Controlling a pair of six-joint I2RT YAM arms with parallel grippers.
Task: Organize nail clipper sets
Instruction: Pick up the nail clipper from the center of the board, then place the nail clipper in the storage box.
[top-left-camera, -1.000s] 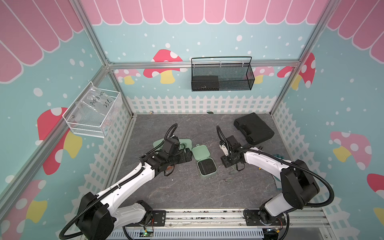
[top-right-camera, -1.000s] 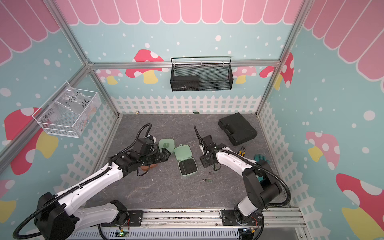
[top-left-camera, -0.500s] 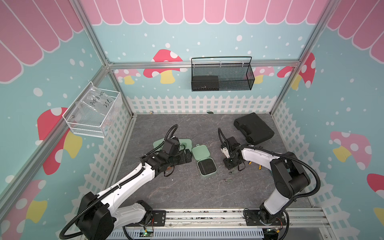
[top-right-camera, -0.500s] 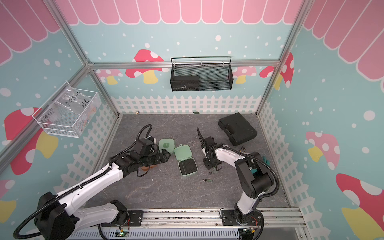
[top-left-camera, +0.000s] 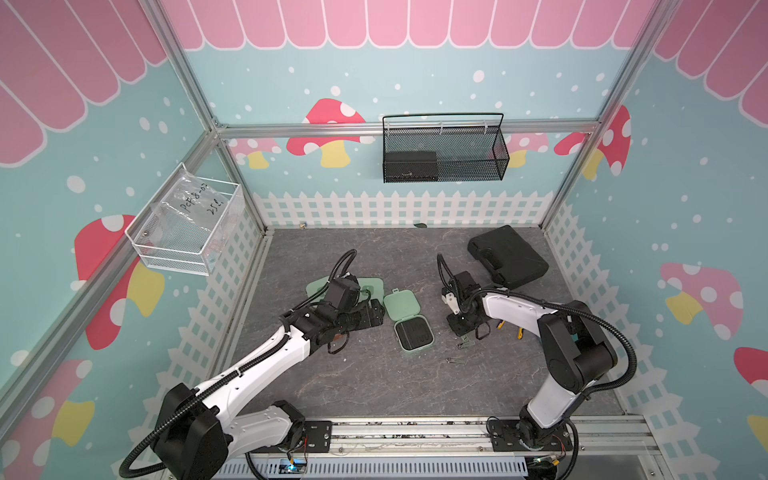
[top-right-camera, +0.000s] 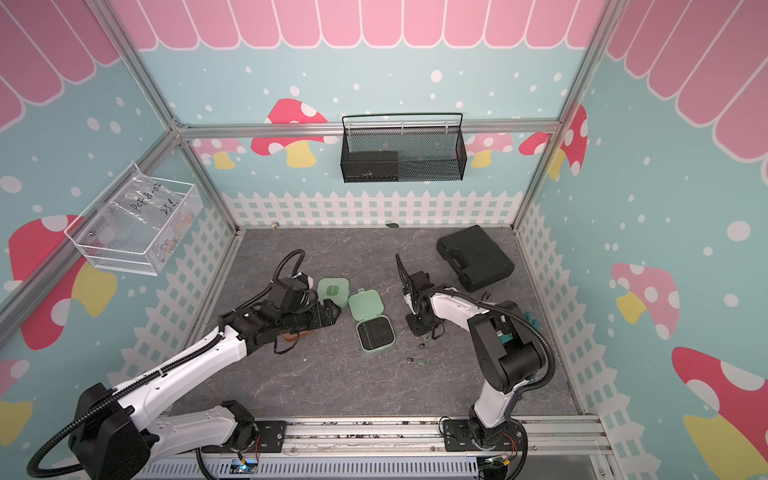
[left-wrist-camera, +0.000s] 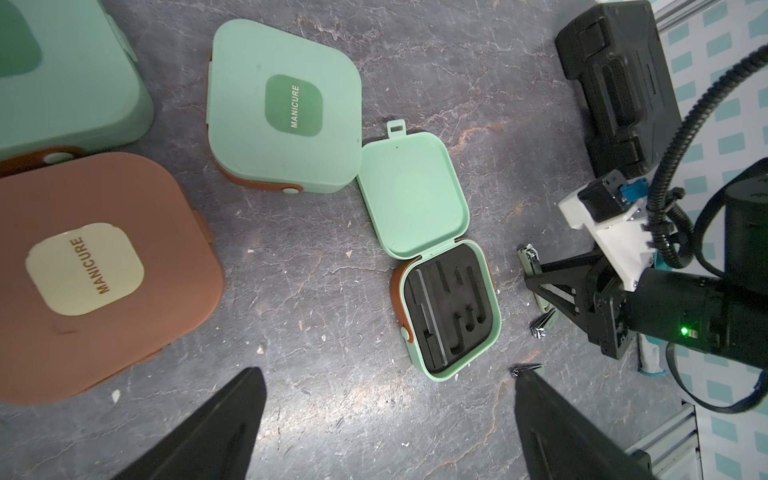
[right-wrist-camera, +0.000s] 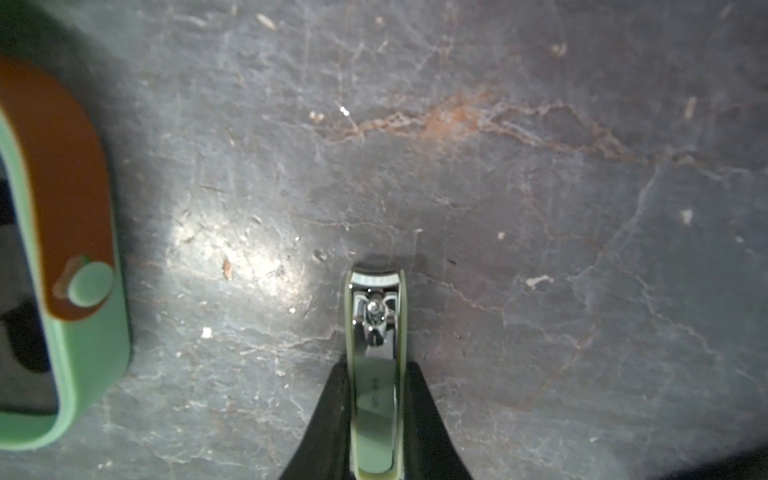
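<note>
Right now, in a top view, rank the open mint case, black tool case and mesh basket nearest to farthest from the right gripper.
1. Open mint case, mid-table, beside the right gripper.
2. Black tool case, back right corner.
3. Mesh basket, up on the back wall.

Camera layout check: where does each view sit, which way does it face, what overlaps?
Top views: high on the arms' base side, facing down across the floor; left arm and right arm show whole.
Left wrist: on the left arm, facing down at the open mint case; the open left end effector shows.
Right wrist: low over the floor, facing the nail clipper that the right end effector is shut on.
Shared: all four views show the open mint case.
</note>
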